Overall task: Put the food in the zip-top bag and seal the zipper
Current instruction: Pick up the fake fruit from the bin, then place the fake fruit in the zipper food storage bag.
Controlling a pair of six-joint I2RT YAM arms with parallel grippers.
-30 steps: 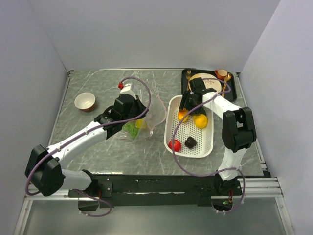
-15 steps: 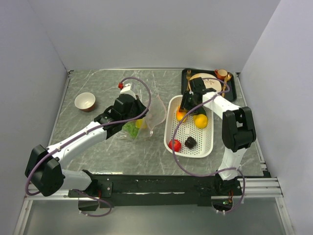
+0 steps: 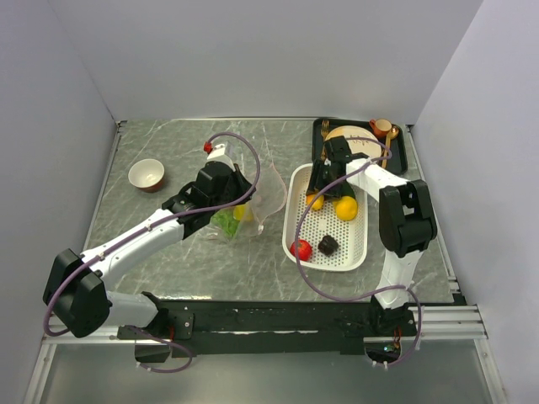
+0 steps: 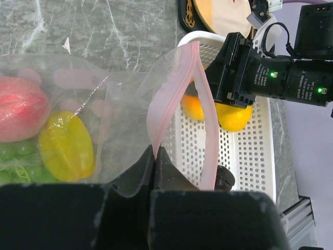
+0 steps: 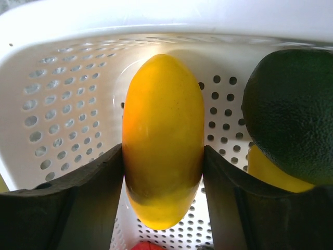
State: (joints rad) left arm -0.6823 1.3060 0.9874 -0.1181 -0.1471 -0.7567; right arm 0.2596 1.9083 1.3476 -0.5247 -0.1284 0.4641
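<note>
Pressing on both flanks of the mango [image 5: 163, 140], your right gripper [image 5: 163, 156] grasps it by the basket's [image 5: 62, 94] left edge; your left gripper [image 4: 155, 159] clamps the zipper [image 4: 174, 88].

Right tool [image 3: 317, 193] sits over the mango [image 3: 312, 202] in the white basket [image 3: 337, 257].

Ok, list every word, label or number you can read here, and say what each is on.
None: no readable text in any view.
No print shows on the bag, basket, mango, avocado, plate or bowl.
</note>
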